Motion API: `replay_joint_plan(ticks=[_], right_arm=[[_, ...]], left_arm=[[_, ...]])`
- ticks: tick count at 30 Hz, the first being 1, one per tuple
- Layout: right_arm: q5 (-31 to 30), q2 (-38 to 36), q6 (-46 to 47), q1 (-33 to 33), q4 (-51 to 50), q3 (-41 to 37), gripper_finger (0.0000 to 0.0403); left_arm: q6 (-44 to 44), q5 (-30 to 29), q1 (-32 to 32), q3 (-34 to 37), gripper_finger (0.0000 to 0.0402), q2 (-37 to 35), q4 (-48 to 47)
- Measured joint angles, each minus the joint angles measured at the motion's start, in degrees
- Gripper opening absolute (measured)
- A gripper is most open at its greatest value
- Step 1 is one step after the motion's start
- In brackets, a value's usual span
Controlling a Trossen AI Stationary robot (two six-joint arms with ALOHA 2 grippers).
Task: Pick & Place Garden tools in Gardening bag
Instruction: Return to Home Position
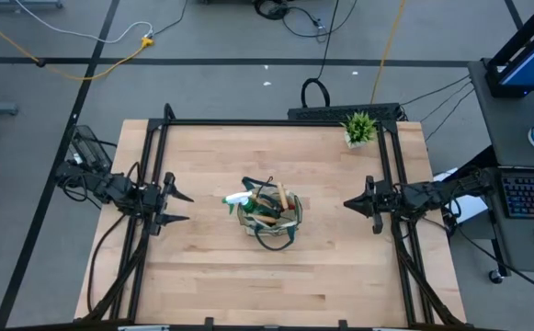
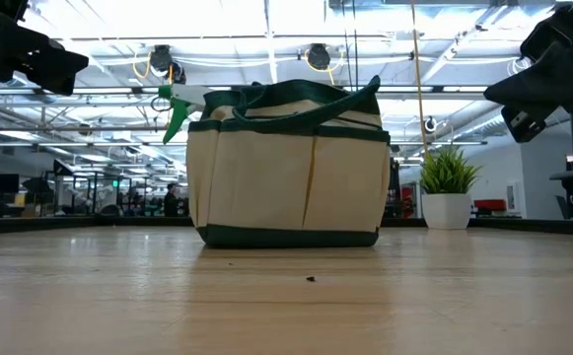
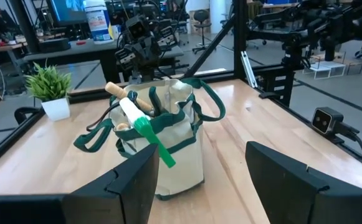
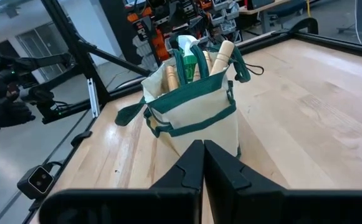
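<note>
A: Round tan fabric gardening bag with dark green trim [image 1: 268, 217] upright at table centre. Green spray bottle [image 1: 237, 198] poking out over left rim, wooden tool handles [image 1: 285, 196] inside.
B: Low view: only the nozzle above the rim, handles hidden. Grippers?
A: Left gripper [image 1: 182, 208] left of bag, well apart, fingers part open, holding nothing. Right gripper [image 1: 346, 204] right of bag, fingers pressed together, empty; plain in right wrist view.
B: Small spiky green potted plant [image 1: 359, 129] at far right corner, outside the bag.
</note>
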State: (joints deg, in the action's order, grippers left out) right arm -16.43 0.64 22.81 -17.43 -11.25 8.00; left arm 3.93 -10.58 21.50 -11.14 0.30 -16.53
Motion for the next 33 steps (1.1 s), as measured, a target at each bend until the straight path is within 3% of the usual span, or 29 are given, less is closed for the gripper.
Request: replay_joint_plan(ticks=[33], right_arm=[[0.05,0.00,0.04,-0.02,6.29,-0.34,0.0004]], left_arm=[[0.10,0.01,0.00,0.02,0.0244,0.00,0.07]])
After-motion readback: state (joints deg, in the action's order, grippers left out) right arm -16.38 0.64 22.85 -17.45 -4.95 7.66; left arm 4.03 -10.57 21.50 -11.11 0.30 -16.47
